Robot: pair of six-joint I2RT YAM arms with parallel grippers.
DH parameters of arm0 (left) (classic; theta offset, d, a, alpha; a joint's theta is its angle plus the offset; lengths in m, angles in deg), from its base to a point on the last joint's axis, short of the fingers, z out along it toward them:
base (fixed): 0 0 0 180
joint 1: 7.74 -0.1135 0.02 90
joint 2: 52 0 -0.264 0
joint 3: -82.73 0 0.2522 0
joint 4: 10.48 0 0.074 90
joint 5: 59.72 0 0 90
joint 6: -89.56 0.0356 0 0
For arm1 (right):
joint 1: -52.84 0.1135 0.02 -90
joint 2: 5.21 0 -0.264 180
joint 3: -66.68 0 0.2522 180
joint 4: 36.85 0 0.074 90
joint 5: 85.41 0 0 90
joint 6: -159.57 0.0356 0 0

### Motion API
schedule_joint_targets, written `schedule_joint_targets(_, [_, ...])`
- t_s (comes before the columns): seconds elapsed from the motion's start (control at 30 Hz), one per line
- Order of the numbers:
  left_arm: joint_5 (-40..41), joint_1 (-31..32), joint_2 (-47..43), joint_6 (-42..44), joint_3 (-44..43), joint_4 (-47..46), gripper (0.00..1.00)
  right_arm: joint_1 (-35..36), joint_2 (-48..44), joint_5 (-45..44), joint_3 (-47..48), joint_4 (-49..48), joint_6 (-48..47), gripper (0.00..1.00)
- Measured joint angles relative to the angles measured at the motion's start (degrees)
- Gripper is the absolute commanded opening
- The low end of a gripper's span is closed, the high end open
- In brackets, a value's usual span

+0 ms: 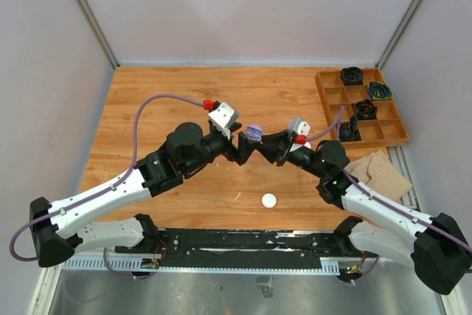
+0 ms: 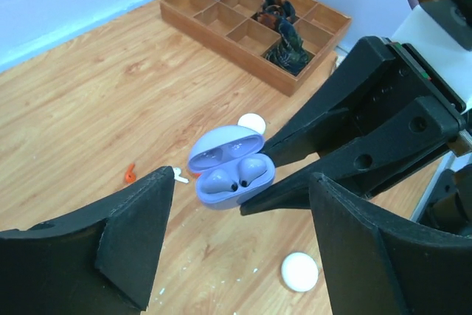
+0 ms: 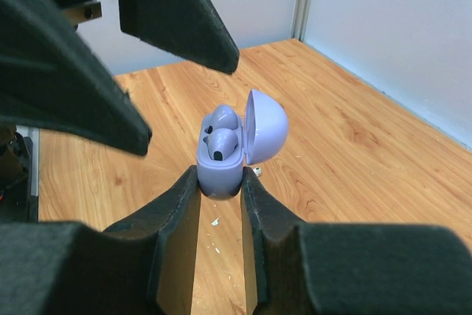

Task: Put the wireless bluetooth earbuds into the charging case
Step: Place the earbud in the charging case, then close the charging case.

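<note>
As the right pincer (image 3: 220,182) grips, the case (image 3: 254,134) gapes.

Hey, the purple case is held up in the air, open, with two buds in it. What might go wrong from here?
1. The right gripper pinches the charging case only at its bottom end, above the table; it might slip or twist out and fall.
2. The left gripper, open, sits close to the raised lid; a clumsy push might knock the case loose.
3. With the lid open, a jolt might spill the lilac earbuds.
</note>
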Motion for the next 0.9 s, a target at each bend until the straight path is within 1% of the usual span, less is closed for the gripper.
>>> schedule_joint_targets(0.1, [-1.7,-2.2,-1.5,-3.1,-0.4,1.8,0.80,0.0,0.0,0.6,0.0,0.2,0.0,0.06])
schedule_joint_targets(0.23, [-6.2,-7.8,-3.0,-7.2,-0.7,3.2,0.82,0.0,0.1,1.5,0.0,0.7,0.0,0.06])
schedule_joint_targets(0.43, [-17.7,-15.3,-3.3,-12.4,-0.7,4.2,0.83,0.0,1.2,3.7,0.9,1.4,0.3,0.06])
schedule_joint_targets(0.6, [-28.4,-20.7,-2.1,-17.5,-0.3,2.9,0.83,0.0,2.1,5.8,2.1,1.4,0.9,0.07])
schedule_joint_targets(0.7, [-33.1,-23.0,-0.3,-20.5,-0.2,1.7,0.83,0.0,2.5,7.2,2.2,1.4,1.5,0.07])
schedule_joint_targets(0.9, [-38.3,-23.7,3.0,-23.4,-0.2,1.0,0.83,0.0,4.0,9.2,2.2,0.8,3.4,0.07])
